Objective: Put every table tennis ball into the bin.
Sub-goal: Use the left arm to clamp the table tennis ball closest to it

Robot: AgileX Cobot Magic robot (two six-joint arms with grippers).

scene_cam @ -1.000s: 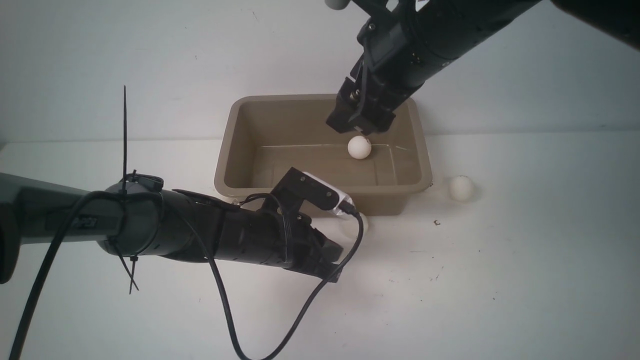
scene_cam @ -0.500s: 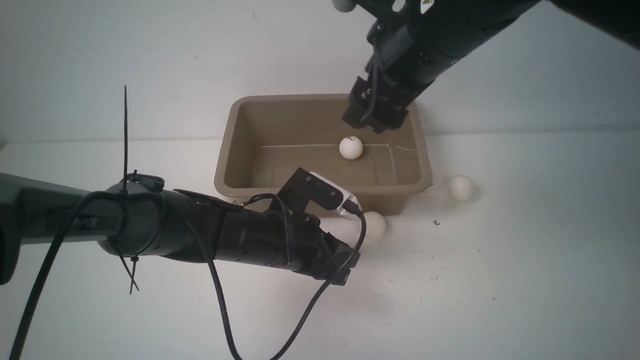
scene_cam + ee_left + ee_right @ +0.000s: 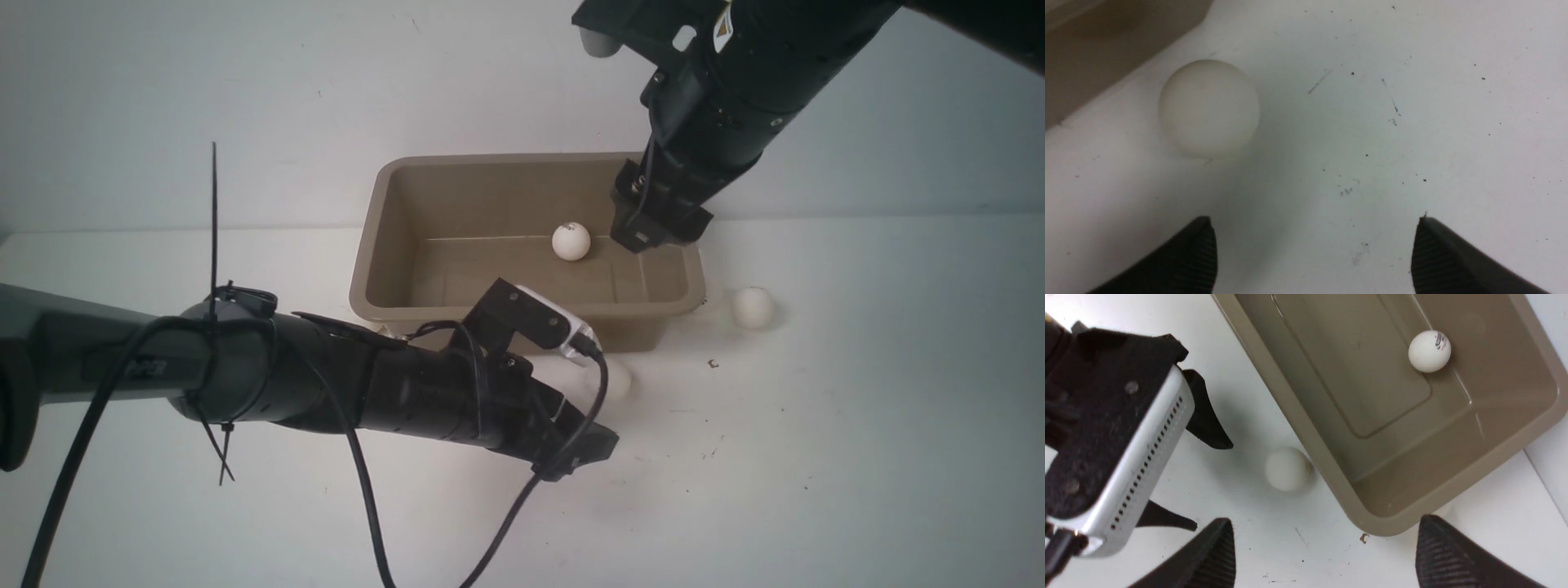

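1. Your left gripper (image 3: 1314, 222) is spread wide and empty. A table tennis ball (image 3: 1209, 107) lies on the table (image 3: 1412, 102) ahead of its jaws, not between them, near the bin (image 3: 1106, 41).
2. Your right gripper (image 3: 1325, 524), likewise spread and empty, hangs above the bin's right end. A second ball (image 3: 571, 242) rests inside.
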